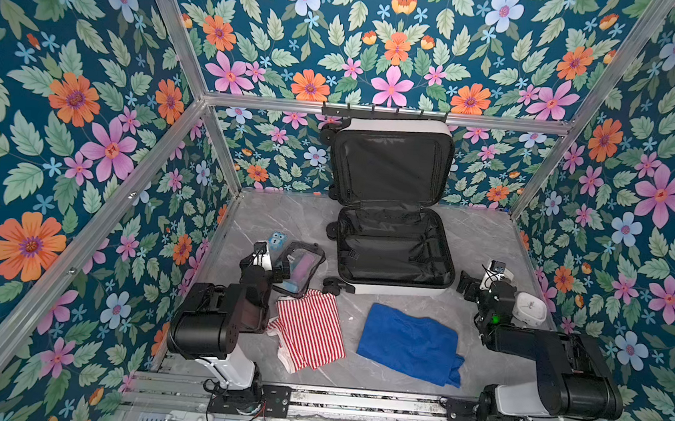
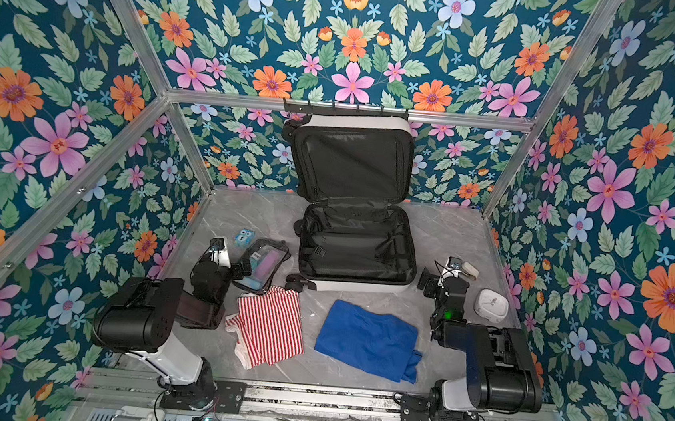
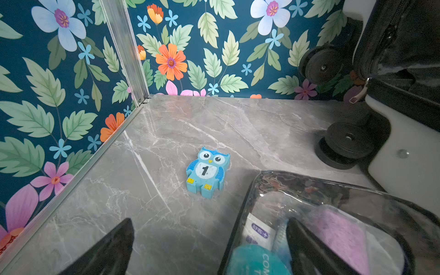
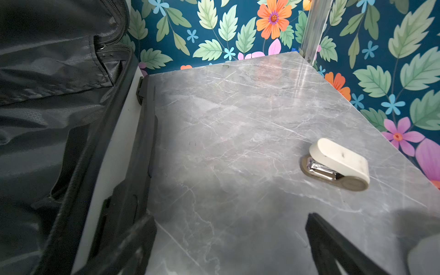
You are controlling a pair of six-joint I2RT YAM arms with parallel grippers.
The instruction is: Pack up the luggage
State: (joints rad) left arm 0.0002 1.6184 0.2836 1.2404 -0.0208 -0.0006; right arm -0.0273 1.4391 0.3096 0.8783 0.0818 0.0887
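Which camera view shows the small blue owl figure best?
The left wrist view: the blue owl lies near the centre, sharp and unhidden, with the number 1 on its belly readable. In both top views it is only a tiny blue spot beside the clear pouch. The right wrist view does not show it.

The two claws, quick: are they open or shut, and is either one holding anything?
Left gripper: open, holding nothing.
Right gripper: open, holding nothing.
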